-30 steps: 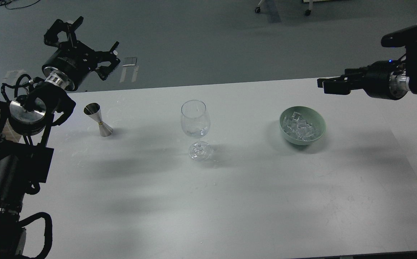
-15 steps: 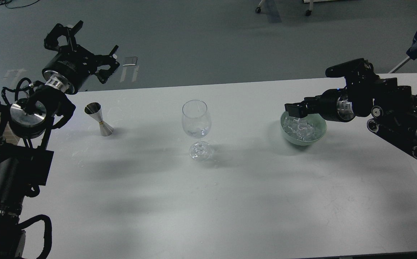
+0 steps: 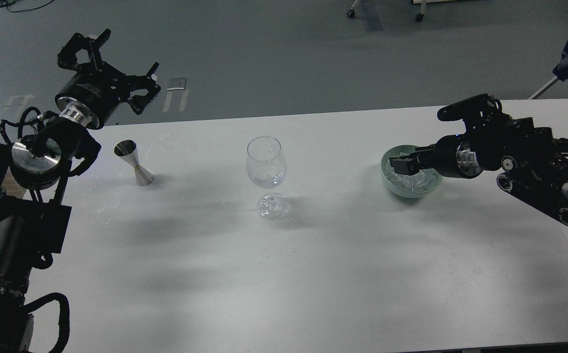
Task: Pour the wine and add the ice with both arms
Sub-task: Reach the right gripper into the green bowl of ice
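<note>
A clear wine glass (image 3: 264, 164) stands upright at the table's middle, with a faint trace of clear wine (image 3: 267, 182) at the bottom of its bowl. A steel jigger (image 3: 134, 163) stands to its left. A pale green bowl (image 3: 403, 189) to the right holds several ice cubes (image 3: 419, 182). My right gripper (image 3: 401, 164) reaches in from the right and dips into the bowl over the ice; its dark fingers cannot be told apart. My left gripper (image 3: 116, 58) is open and empty, raised beyond the table's far left edge, above and behind the jigger.
The white table (image 3: 284, 274) has its far edge just behind the glass and bowl. My right arm's elbow links (image 3: 538, 184) lie low over the table's right side. Grey floor lies beyond, with chair castors (image 3: 384, 13) far back.
My right arm swung in from the far right and came down, so its gripper went from high over the table into the bowl. My left arm barely moved.
</note>
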Available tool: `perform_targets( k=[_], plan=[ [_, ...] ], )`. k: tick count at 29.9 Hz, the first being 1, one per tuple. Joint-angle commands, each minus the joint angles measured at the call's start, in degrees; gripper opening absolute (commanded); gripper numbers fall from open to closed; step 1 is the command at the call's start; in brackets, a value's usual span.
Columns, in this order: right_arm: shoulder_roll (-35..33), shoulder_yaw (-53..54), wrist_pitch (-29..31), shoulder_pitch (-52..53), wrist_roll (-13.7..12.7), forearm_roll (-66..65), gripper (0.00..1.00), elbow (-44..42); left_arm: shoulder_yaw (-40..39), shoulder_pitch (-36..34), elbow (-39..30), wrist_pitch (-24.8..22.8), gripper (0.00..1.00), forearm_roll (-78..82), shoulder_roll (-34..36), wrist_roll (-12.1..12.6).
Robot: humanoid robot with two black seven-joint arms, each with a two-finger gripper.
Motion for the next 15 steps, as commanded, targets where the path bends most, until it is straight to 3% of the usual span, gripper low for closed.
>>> perform_targets(
  k=[1, 13, 15],
  plan=[
    [0.1, -0.1, 0.0, -0.7, -0.1, -0.1, 0.67, -0.2, -0.1, 0.1, 0.0, 0.0, 0.98, 0.0, -0.1, 0.0],
    [-0.2, -0.4, 0.0, -0.8, -0.3, 0.0, 0.67, 0.0, -0.3, 0.1, -0.1, -0.1, 0.98, -0.1, -0.2, 0.0],
    [-0.2, -0.5, 0.0, -0.8, -0.3, 0.1, 0.63, 0.0, -0.3, 0.1, 0.0, -0.1, 0.98, 0.0, -0.2, 0.0]
  ],
)
